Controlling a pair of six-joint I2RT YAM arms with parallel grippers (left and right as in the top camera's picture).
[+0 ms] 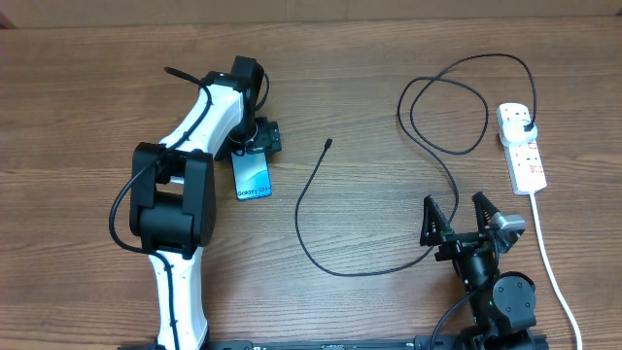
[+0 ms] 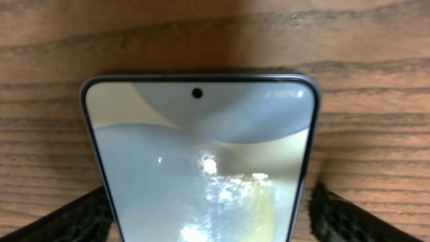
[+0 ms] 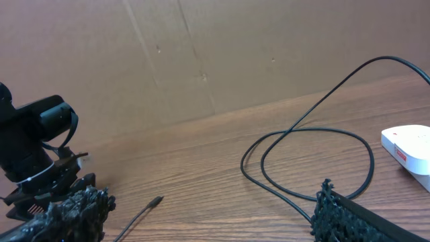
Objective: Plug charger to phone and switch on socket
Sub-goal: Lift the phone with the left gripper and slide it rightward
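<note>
Overhead: wood-grain tabletop backed by brown cardboard wall; left fingers released astride the phone, right fingers spread, holding nothing.

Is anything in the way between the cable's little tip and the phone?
No. Only bare table lies between the charger's tip and the phone. The left gripper straddles the phone itself, off that path.

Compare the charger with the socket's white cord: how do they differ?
The charger is thin and black; the cord is thicker and white. The charger loops and curves across the table; the cord runs almost straight toward the front edge. The charger's tip lies free, apart from the phone; the cord's far end leaves view. Both start at the socket.
</note>
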